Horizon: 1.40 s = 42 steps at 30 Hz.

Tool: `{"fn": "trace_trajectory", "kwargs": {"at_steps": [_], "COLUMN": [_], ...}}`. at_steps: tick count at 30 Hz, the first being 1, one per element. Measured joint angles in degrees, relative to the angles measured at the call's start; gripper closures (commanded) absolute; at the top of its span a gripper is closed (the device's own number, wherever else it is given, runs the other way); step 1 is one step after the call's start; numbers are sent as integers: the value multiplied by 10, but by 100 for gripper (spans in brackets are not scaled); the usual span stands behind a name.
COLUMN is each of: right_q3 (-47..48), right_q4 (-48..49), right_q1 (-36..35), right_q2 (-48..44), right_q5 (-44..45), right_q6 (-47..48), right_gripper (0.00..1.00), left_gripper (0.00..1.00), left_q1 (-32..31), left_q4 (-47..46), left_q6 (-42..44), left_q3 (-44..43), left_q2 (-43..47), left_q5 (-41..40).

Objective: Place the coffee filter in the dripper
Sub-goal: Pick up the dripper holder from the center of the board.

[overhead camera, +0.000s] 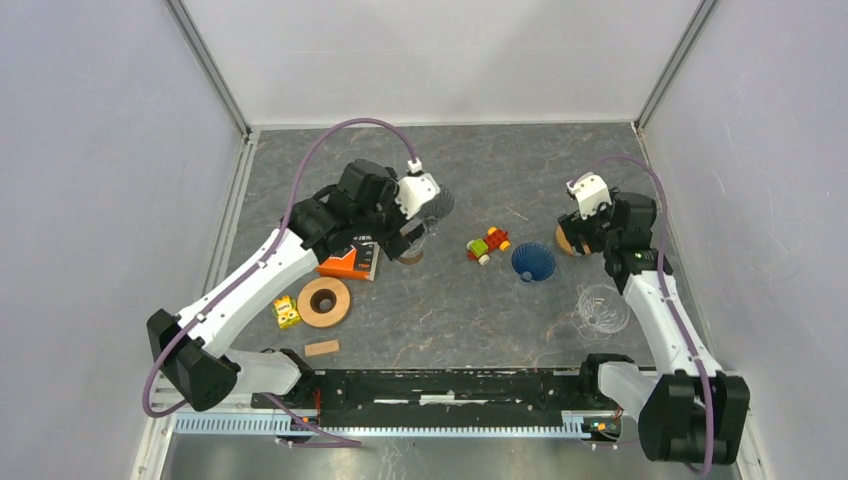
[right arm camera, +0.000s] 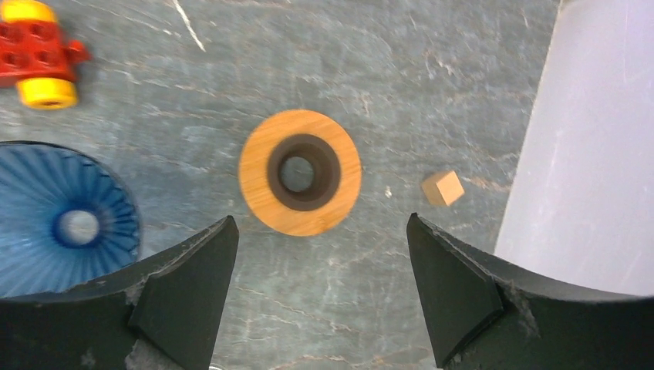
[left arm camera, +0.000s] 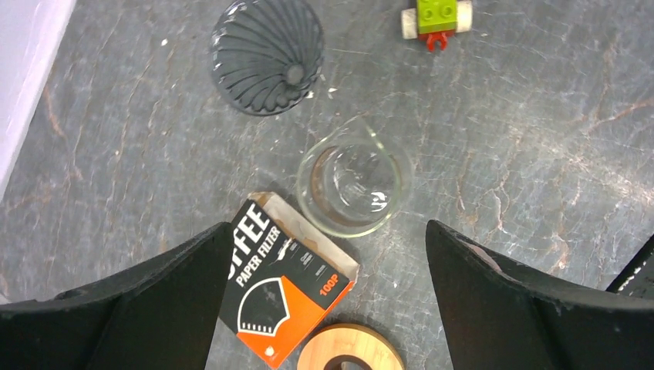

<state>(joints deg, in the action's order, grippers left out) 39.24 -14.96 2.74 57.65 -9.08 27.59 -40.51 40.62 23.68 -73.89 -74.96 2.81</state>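
Gaping empty, left gripper and right gripper hold nothing; glass dripper has no filter yet, filter box just beside it.

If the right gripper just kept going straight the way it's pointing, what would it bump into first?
Probably the wooden ring lying on the table: it sits almost centred between the fingers of the open right gripper, with nothing visible in between. How far off it lies is unclear.

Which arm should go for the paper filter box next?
Left. The left gripper hangs open directly over the orange filter box, which lies partly under one of its fingers. The right gripper, also open, is across the table above a wooden ring, with the box outside its view.
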Motion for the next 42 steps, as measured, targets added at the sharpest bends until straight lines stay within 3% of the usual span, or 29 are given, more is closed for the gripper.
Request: {"fn": "trace_trajectory", "kwargs": {"at_steps": [4,12,33,42], "right_q3": [20,43,137,171], "right_q4": [-1,-7,-22,-29], "right_q1": [0,33,74,76], "right_q2": [62,191,328,386], "right_q5": [46,60,1,-1], "right_q6": [11,14,-12,-13], "right_gripper": [22,22,28,37], "left_gripper": [0,0,0,0], "left_q1": [29,35,35,35], "left_q4": [0,0,-23,-39], "left_q6": [-14,-21,-21,-21], "left_q3": [1,40,78,95], "left_q2": [18,65,104,116], "left_q5": [2,3,23,23]}}
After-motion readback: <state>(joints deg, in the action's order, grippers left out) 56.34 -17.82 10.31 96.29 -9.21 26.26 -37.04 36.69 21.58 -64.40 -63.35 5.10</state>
